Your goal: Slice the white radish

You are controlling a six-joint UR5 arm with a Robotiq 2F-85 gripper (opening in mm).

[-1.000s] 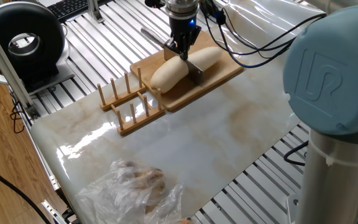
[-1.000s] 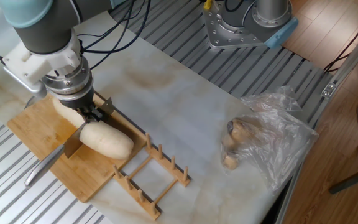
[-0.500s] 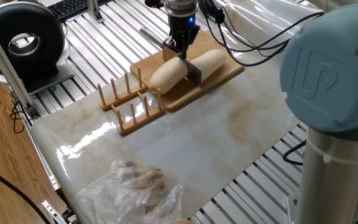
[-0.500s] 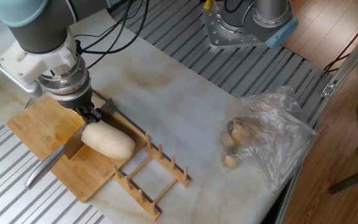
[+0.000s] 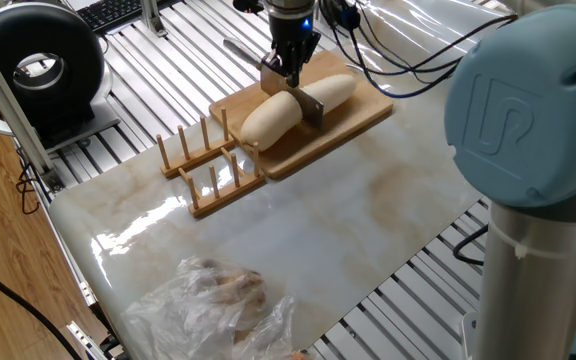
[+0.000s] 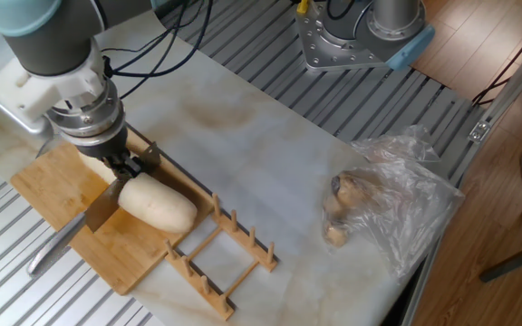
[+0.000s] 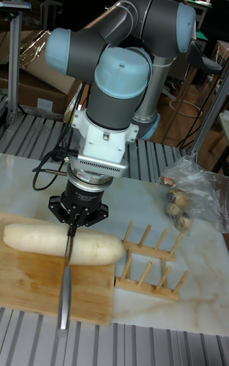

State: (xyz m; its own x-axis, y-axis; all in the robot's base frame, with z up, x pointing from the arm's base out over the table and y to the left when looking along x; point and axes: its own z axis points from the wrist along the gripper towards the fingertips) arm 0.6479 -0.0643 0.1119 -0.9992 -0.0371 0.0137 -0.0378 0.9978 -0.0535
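The white radish (image 5: 271, 118) lies lengthwise on the wooden board (image 5: 360, 122). My gripper (image 5: 290, 73) is above its middle, shut on a knife (image 5: 311, 108). The blade stands upright across the radish, between its left half and its right half (image 5: 334, 91). In the other fixed view the gripper (image 6: 123, 164) hides part of the far half, the near half (image 6: 158, 205) shows fully, and the knife (image 6: 100, 206) sticks out over the board (image 6: 48, 192). The tall fixed view shows the radish (image 7: 35, 239), the gripper (image 7: 73, 225) and the knife (image 7: 65, 277) pointing toward the camera.
A wooden peg rack (image 5: 206, 165) stands right beside the board's left end. A clear plastic bag (image 5: 218, 297) with brownish contents lies near the marble slab's front edge. A black round device (image 5: 36, 62) sits at the far left. Cables hang behind the arm.
The gripper and knife have shifted slightly up and toward the far side of the board. The radish halves have stayed in place.
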